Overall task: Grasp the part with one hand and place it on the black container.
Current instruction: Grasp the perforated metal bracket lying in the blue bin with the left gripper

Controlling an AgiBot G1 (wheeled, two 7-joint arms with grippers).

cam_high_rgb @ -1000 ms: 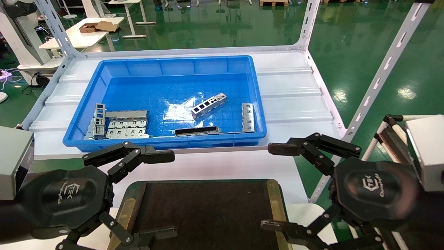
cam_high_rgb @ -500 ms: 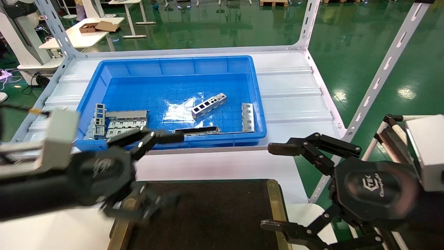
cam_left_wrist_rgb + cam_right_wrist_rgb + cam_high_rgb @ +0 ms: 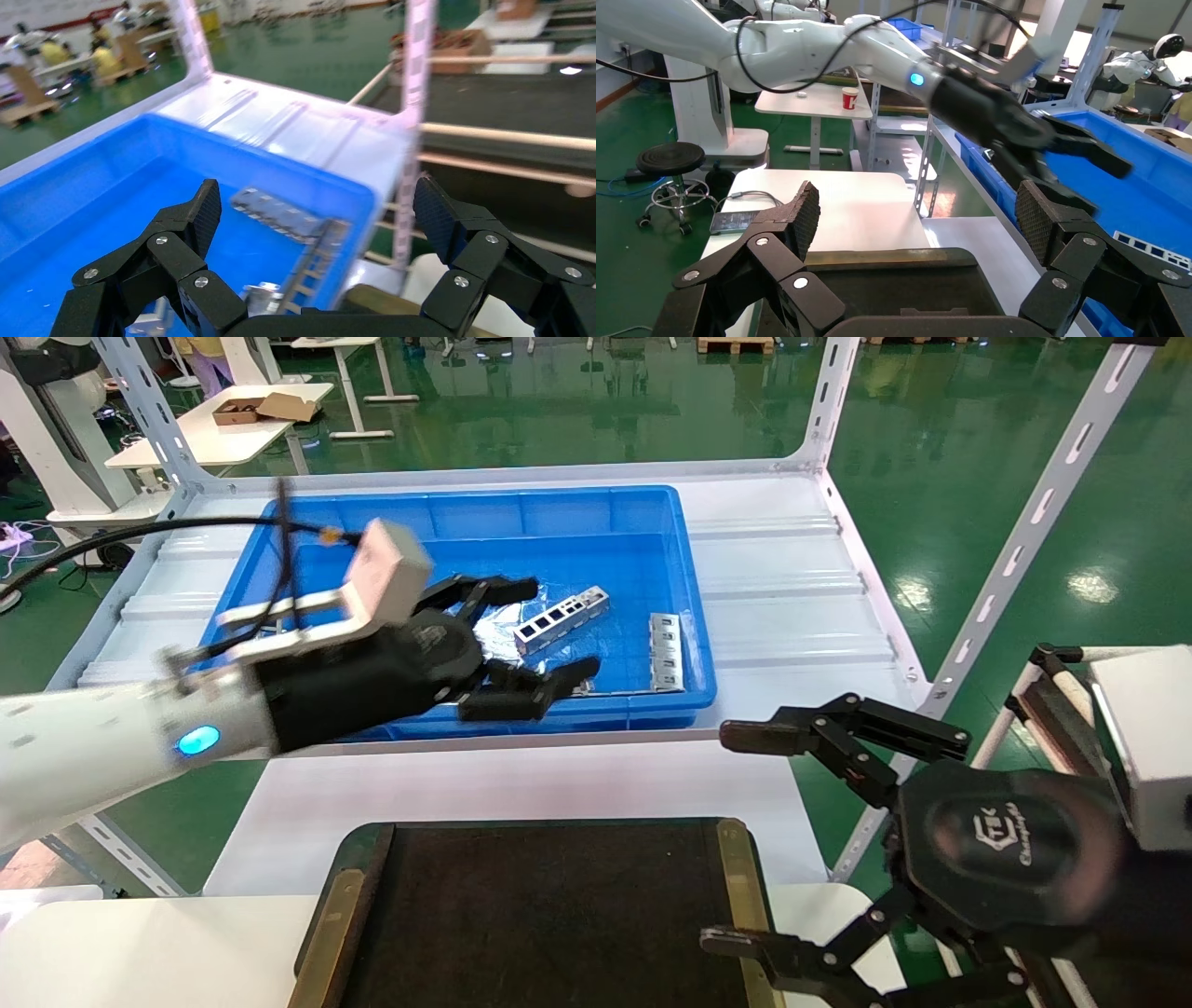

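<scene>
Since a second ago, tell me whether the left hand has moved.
Yes. The left hand has gone from beside the black container forward over the blue bin, fingers spread near the part.

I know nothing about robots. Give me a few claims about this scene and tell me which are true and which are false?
1. The left hand reaches over the blue bin with fingers spread. True.
2. The part already lies on the black container. False: it lies in the blue bin.
3. The right hand grips a metal piece. False: it is open and empty, beside the black container.
4. The black container has nothing on it. True.
</scene>
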